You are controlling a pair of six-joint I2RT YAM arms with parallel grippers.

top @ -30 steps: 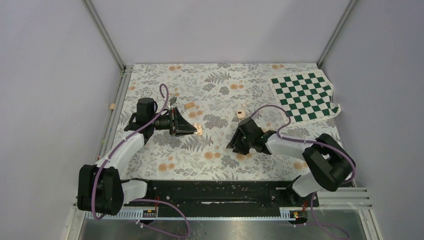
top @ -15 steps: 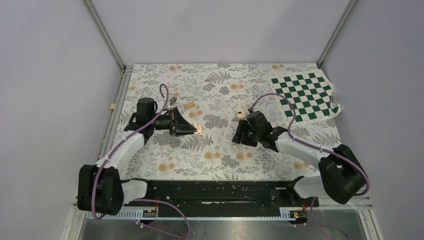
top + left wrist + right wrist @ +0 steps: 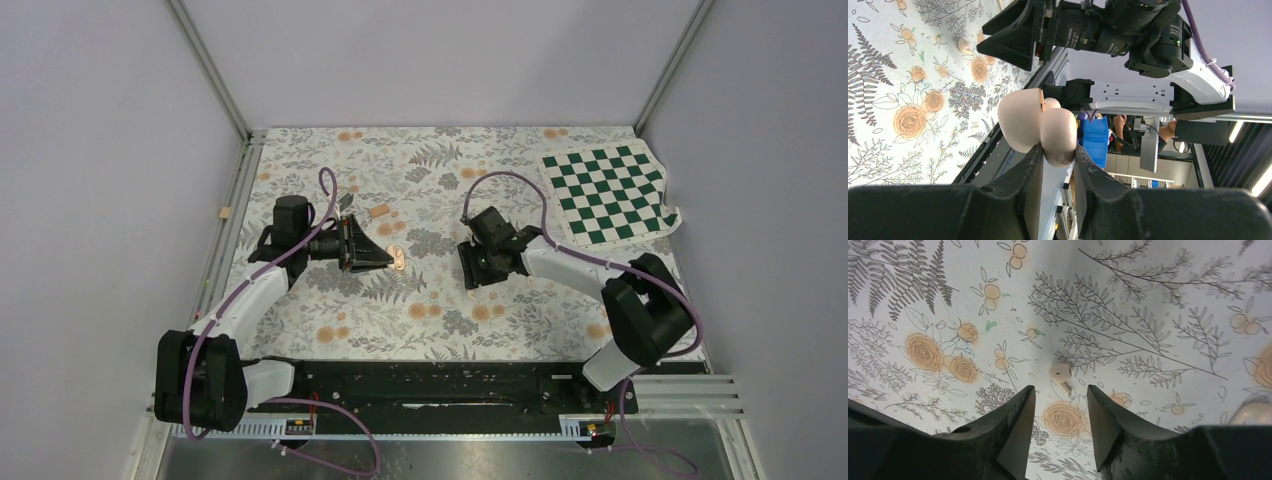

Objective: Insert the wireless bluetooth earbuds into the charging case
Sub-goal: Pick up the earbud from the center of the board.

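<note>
Your left end effector [image 3: 1058, 150] is clenched on the charging case [image 3: 1023, 122] and holds it above the table [image 3: 430, 325], left of the middle. In its wrist view the two fingers pinch one rounded half of the case. The other half swings out beside it, with a thin orange edge showing between the two, so the case is open.

Your right end effector [image 3: 1060, 392] is released. Its fingers stand apart with nothing between them and point down at the table just right of the middle. One earbud [image 3: 1060, 372] lies flat on the floral surface just beyond the fingertips. It is in line with the gap, touches neither finger, and its short stem is turned toward the gap. A pale rounded shape [image 3: 1254, 412] is cut off at the right edge of that wrist view, and you cannot tell what it is.

From above, the case sits well apart from the right end effector, to its left.

Farther back, a small tan block [image 3: 380, 211] lies beyond the left end effector. A green-and-white checkered cloth [image 3: 608, 190] covers the far right corner of the table.
</note>
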